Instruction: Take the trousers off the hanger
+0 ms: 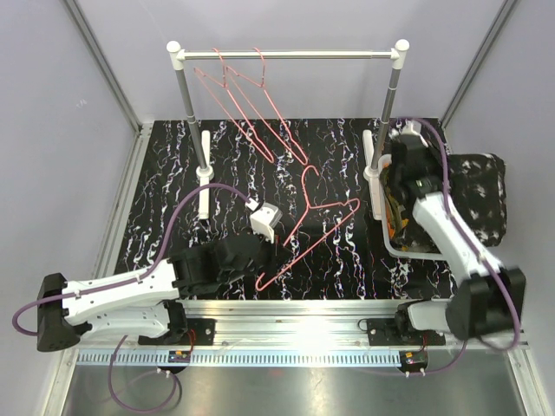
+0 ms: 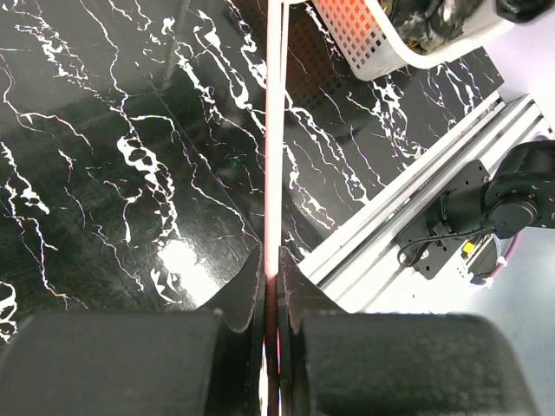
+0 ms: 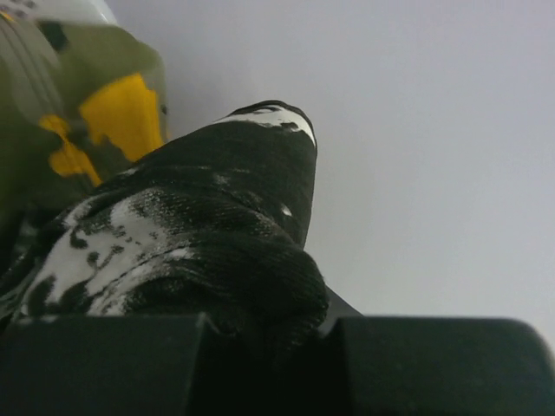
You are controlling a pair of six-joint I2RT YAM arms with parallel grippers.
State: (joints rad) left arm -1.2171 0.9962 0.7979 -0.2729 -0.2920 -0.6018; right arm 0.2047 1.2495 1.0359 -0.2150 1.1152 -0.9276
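Observation:
My left gripper [image 1: 263, 269] is shut on the low corner of a pink wire hanger [image 1: 321, 221] that hangs bare in the air above the black marbled table. In the left wrist view the jaws [image 2: 271, 260] pinch the hanger's wire [image 2: 274, 139]. My right gripper [image 1: 414, 173] is over the white basket [image 1: 390, 245] at the right. In the right wrist view it [image 3: 269, 321] is shut on the black-and-white trousers [image 3: 217, 217]. These trousers [image 1: 481, 199] bulge over the basket's right side. The camouflage trousers [image 3: 95, 113] lie beside them. Orange cloth [image 2: 334, 26] shows through the basket's mesh.
A white clothes rail [image 1: 286, 55] on two posts stands at the back, with two more bare pink hangers [image 1: 247, 95] hooked on its left part. Grey walls close in the sides. A metal rail [image 1: 295, 312] runs along the near table edge.

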